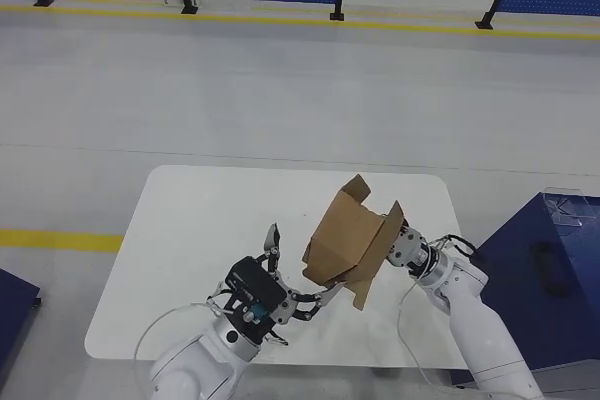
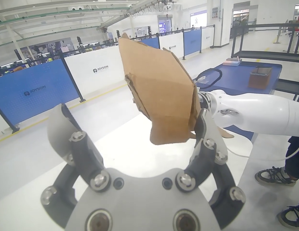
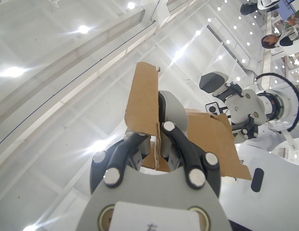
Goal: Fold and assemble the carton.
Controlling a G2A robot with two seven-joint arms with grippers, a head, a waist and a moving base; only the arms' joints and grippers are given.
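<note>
The brown carton (image 1: 348,240) is half-formed and held tilted in the air over the right part of the white table (image 1: 180,220). My right gripper (image 1: 396,243) is shut on one of its flaps (image 3: 142,102), with one finger (image 3: 173,114) against the flap's inner face. My left gripper (image 1: 300,270) is open just below and to the left of the carton. In the left wrist view the carton (image 2: 159,92) hangs ahead of this gripper (image 2: 130,117), and one fingertip (image 2: 203,123) rests at the carton's lower corner. The other finger (image 2: 59,123) is well apart from it.
A dark blue bin (image 1: 560,280) stands right of the table, another blue object (image 1: 0,300) to its left. A blue side table (image 2: 248,73) with a small brown box (image 2: 260,78) lies beyond the right arm. The table's left half is bare.
</note>
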